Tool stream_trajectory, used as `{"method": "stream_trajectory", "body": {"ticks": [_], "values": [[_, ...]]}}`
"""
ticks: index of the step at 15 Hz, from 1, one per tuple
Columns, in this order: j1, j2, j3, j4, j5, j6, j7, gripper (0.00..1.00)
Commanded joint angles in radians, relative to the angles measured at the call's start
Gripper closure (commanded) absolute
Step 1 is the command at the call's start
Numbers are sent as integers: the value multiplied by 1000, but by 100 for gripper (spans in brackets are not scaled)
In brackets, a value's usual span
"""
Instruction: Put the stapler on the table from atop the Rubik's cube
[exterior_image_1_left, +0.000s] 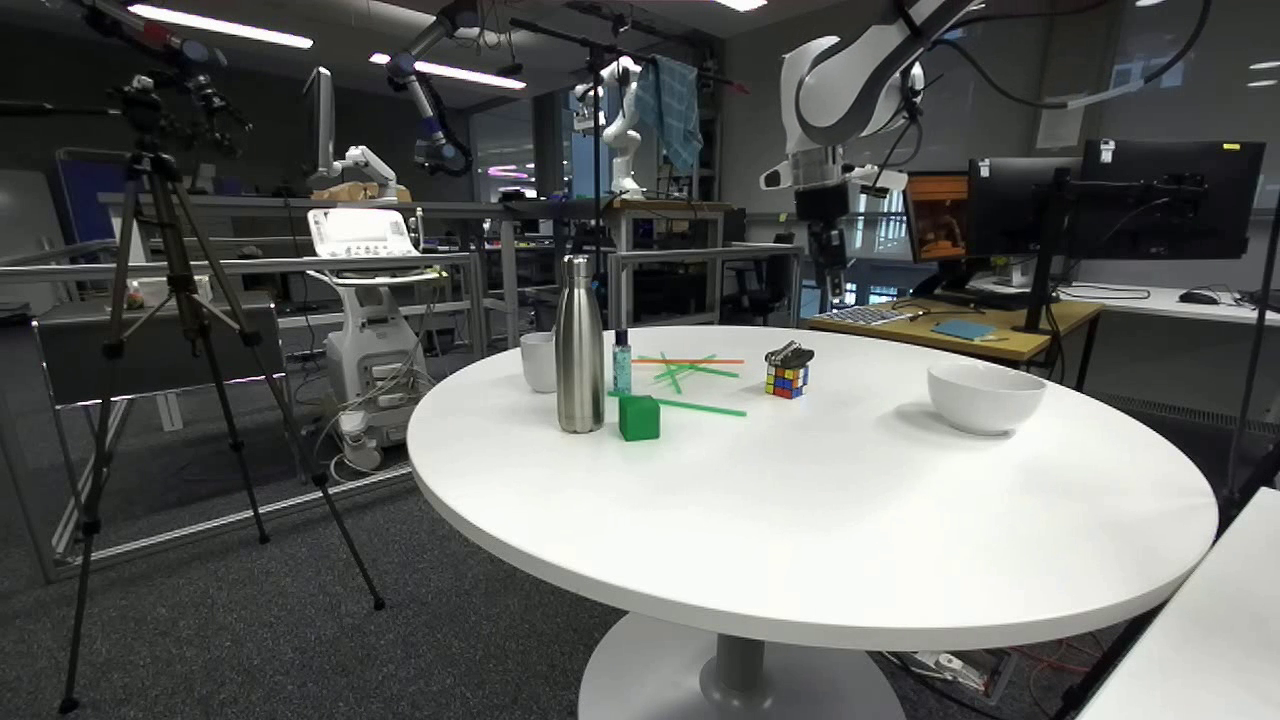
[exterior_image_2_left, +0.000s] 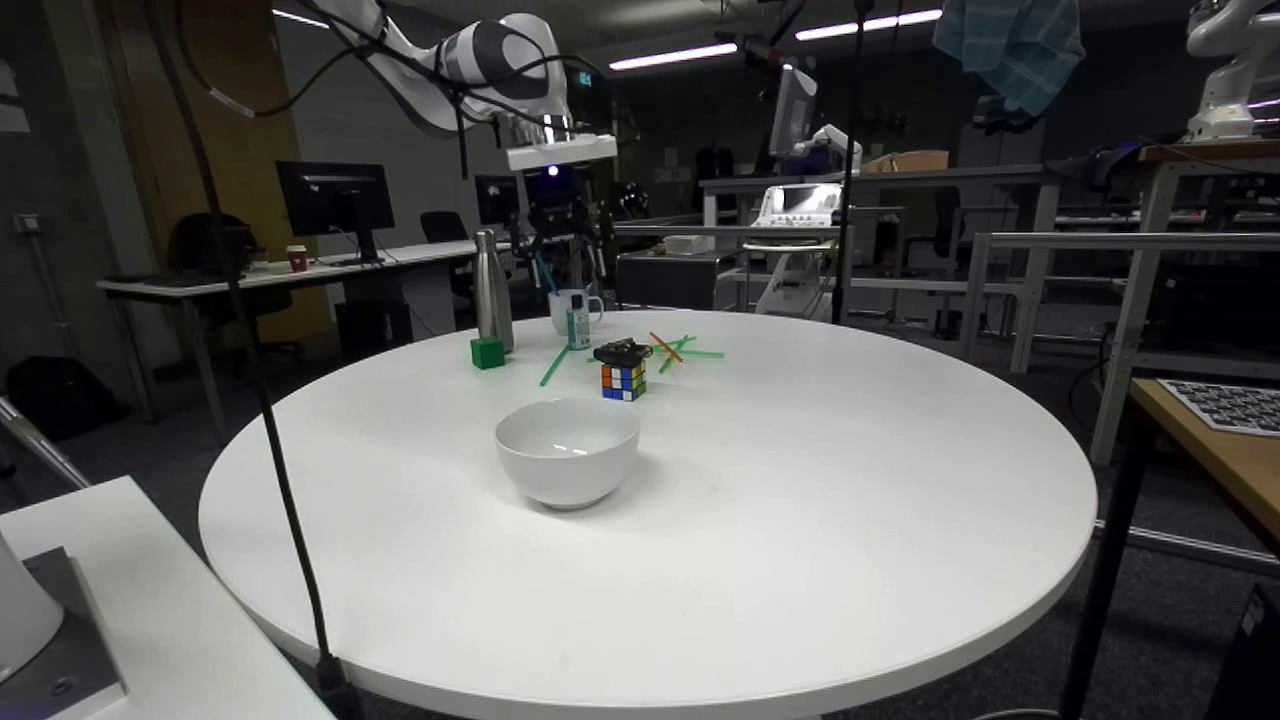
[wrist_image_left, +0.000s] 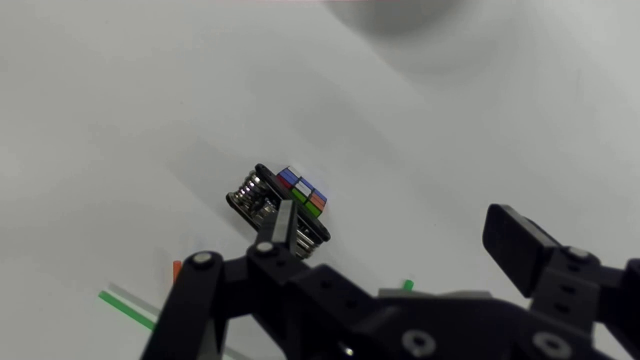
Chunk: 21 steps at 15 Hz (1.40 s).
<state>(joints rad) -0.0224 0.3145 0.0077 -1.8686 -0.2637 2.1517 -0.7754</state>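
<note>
Tabletop (wrist_image_left: 450, 150) pale grey, seen from above. Stapler (wrist_image_left: 266, 206) just off centre toward eight o'clock: two black rails, shiny metal parts between, long axis from between ten and eleven to between four and five. Rubik's cube (wrist_image_left: 303, 192) under it, mostly covered; coloured squares show on the stapler's two o'clock side. Hand (wrist_image_left: 392, 220) along the six o'clock edge, spread wide: one finger (wrist_image_left: 284, 222) overlaps the stapler, contact cannot be told; the far finger (wrist_image_left: 512, 245) is between three and four, over tabletop. At eight, an orange stick (wrist_image_left: 176, 269), partly hidden by the hand, and a green stick (wrist_image_left: 126, 308), shadow beside it. Near five, a green tip (wrist_image_left: 408, 285), rest hidden. At one o'clock a rounded grey patch (wrist_image_left: 397, 17), blurred, cut by the top edge.
</note>
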Motion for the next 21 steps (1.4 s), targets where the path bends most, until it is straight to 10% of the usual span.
{"method": "stream_trajectory", "body": {"ticks": [1, 21], "values": [[-30, 60, 17, 99, 21, -50, -121, 0], [-21, 187, 19, 252, 5, -124, -410, 0]]}}
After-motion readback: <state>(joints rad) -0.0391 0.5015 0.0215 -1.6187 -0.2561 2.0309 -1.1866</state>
